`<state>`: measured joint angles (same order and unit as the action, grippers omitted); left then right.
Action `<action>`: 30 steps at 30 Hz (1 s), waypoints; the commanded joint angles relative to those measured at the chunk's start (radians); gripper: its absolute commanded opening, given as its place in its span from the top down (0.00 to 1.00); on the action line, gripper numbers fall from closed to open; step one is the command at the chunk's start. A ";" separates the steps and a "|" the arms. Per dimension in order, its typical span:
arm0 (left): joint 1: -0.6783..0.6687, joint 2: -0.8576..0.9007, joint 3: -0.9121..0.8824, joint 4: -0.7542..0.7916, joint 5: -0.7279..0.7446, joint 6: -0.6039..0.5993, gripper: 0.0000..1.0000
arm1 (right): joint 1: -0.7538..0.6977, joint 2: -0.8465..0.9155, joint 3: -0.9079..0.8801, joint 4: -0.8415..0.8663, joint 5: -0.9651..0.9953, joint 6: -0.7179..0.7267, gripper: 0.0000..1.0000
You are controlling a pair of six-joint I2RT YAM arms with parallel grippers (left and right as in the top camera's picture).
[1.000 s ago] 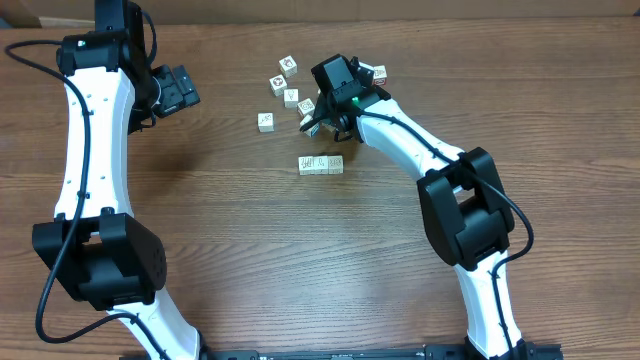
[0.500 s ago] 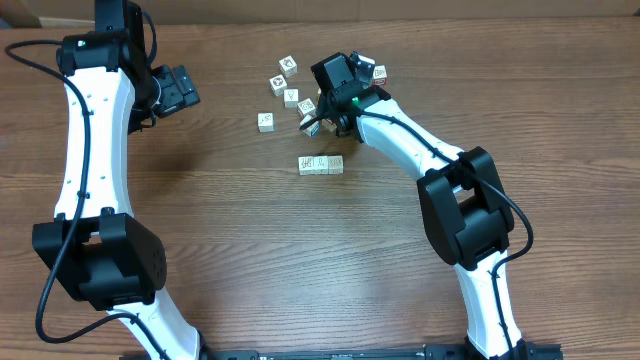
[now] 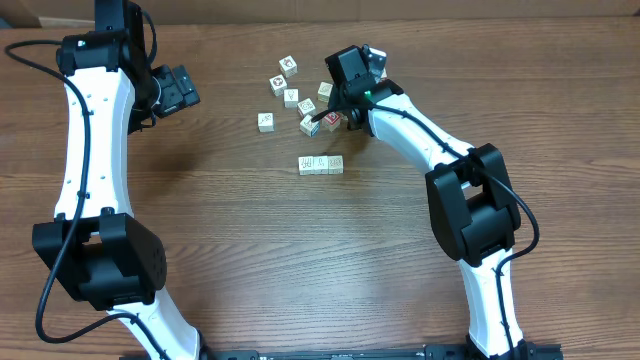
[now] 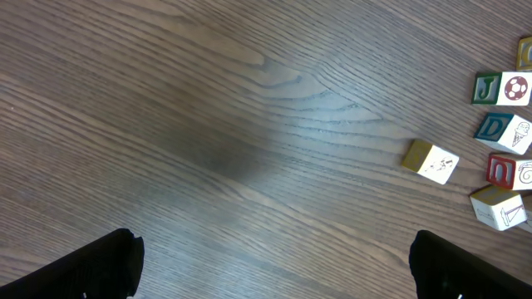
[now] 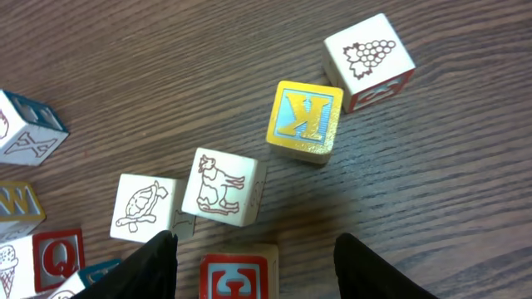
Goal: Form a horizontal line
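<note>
The horizontal line (image 3: 320,164) is a row of three touching pale cubes at mid-table. My right gripper (image 3: 339,111) hovers behind it among the loose cubes. In the right wrist view the right gripper (image 5: 266,270) is open, and a red-faced cube (image 5: 239,278) lies between its fingers with a gap on each side. That cube also shows in the overhead view (image 3: 332,120). My left gripper (image 3: 180,90) is open and empty at the far left, with only bare wood between its fingers (image 4: 270,266).
Loose cubes lie behind the row: a horse cube (image 5: 223,187), a turtle cube (image 5: 145,208), a yellow K cube (image 5: 304,119), a grapes cube (image 5: 368,60), and others (image 3: 288,65) (image 3: 265,121). Several cubes show at the left wrist view's right edge (image 4: 431,160).
My right gripper has moved a little right and toward the far edge, uncovering cubes it hid. The red-faced cube now shows below it. The left arm and the row have not moved.
</note>
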<state>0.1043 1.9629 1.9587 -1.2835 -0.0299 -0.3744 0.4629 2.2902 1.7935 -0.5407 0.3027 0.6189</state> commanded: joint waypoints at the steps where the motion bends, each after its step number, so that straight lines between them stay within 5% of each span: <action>1: -0.013 -0.005 0.006 0.002 0.004 -0.007 0.00 | 0.002 0.012 0.001 0.005 0.002 -0.027 0.43; 30: -0.013 -0.005 0.006 0.002 0.004 -0.007 0.00 | 0.002 0.013 -0.040 0.041 -0.064 -0.027 0.42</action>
<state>0.1043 1.9629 1.9587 -1.2835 -0.0299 -0.3744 0.4648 2.2902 1.7790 -0.5144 0.2508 0.6014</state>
